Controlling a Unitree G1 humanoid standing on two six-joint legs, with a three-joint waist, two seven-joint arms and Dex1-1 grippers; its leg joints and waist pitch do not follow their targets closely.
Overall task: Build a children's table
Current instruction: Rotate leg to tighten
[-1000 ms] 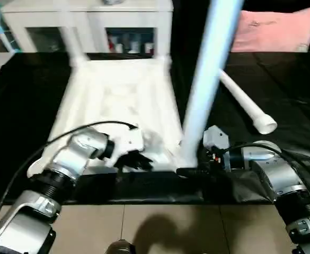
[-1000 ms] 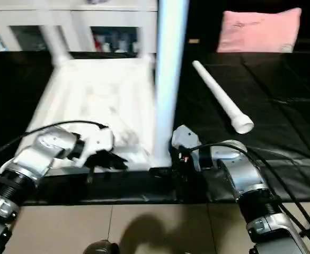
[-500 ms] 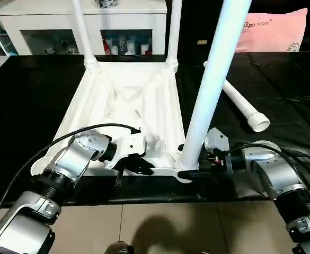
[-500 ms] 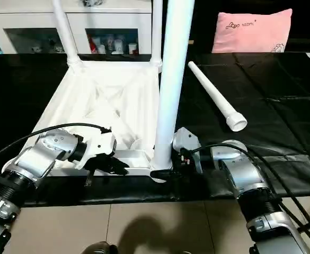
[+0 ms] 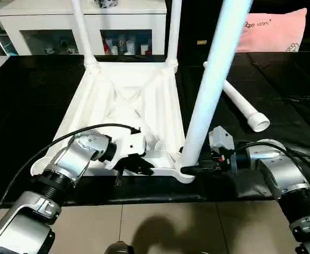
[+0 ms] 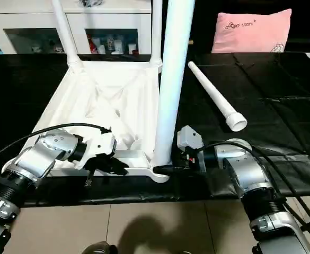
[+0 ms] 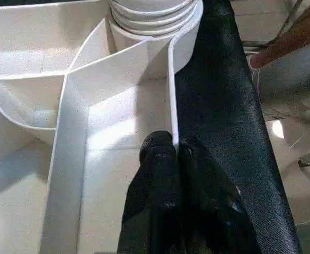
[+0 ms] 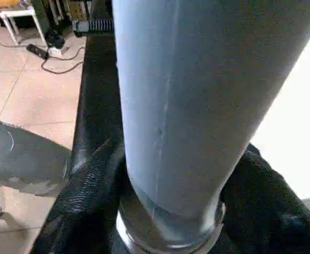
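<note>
Fingers of the right gripper (image 6: 170, 168) are hugging the bottom of the near white plastic tube leg (image 6: 174, 79), one black finger on each side. I think the gripper is holding the leg low so it can push or turn it into the round corner socket (image 6: 160, 173) of the upside-down white plastic tabletop (image 6: 112, 100). The leg is standing nearly straight up in that near right corner of the tabletop.

On the near edge of the tabletop, to the left of that socket, the left gripper (image 5: 139, 165) is pinching the thin white rim wall (image 7: 171, 106). Its two black fingers are closed tight on the rim, one on each side. I think it is doing this to keep the tabletop from sliding while the leg is going in.

Farther back, two more white tube legs are standing in the far corners of the tabletop, one far left leg (image 6: 63, 32) and one far right leg (image 6: 156, 29). A fourth white tube leg (image 6: 214, 95) is lying on the black cloth (image 6: 282, 106), well apart to the right of the tabletop. The near left corner is waiting for it.

The left wrist view is showing the ribs under the tabletop and the pinch on the rim. The right wrist view is showing the fingers wrapping the leg's base (image 8: 165, 222). The head views are showing how tall the legs are.
</note>
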